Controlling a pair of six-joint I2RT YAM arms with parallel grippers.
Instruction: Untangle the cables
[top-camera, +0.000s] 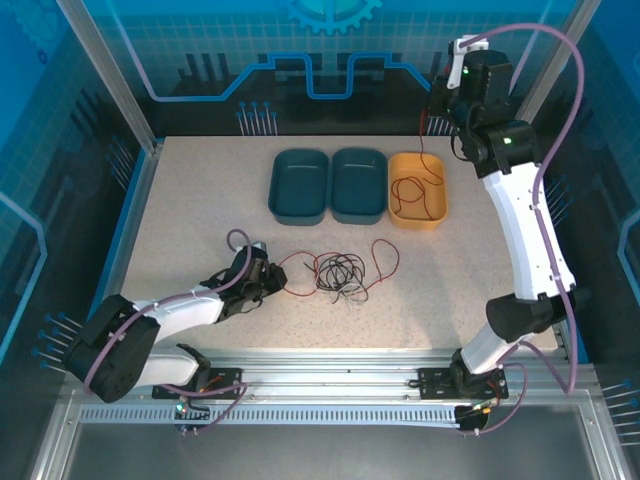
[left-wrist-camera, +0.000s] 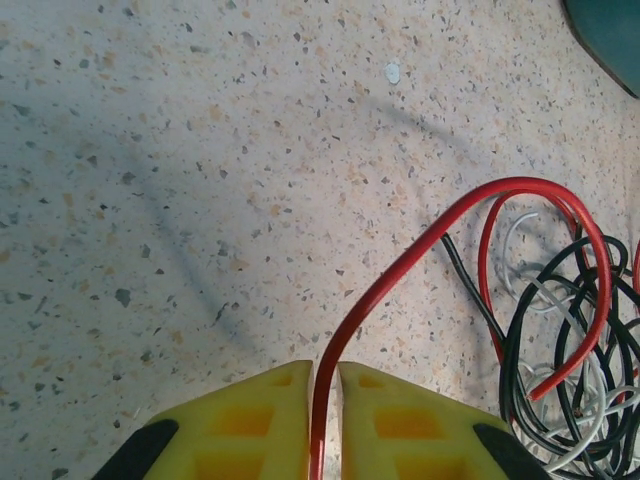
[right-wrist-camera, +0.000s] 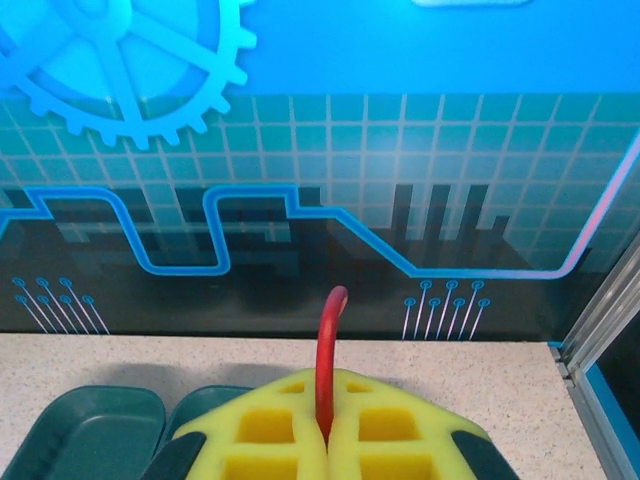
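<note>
The cables' tangle (top-camera: 338, 273) lay on the speckled table (top-camera: 190, 210) near its front middle, with black, white and red loops heaped over one another. From above I could see a dark knot with red loops running out of it. My left wrist camera showed the tangle (left-wrist-camera: 570, 380) closely enough to make out thin white strands threaded under the black coils. A red cable (left-wrist-camera: 395, 275) arced out of that heap and ran straight between the yellow fingers of the left gripper (left-wrist-camera: 322, 385), whose jaws were slightly parted around it. In the overhead view the left gripper (top-camera: 262, 280) sat low at the table, just left of the heap. A second red cable (top-camera: 422, 140) lay coiled inside the orange bin (top-camera: 417, 224) at the back right and rose from there to the right gripper (top-camera: 437, 112), held high over the far edge. The overhead view did not let me read those jaws. The right wrist view did: the right gripper (right-wrist-camera: 326, 385) was clamped on the second red cable (right-wrist-camera: 327, 330), and a short curved end stood up above the fingers against the blue back panel (right-wrist-camera: 300, 150). Two teal bins (top-camera: 300, 212) stood touching side by side to the left of the orange one. The right wrist view caught their rims (right-wrist-camera: 70, 440) at lower left.
</note>
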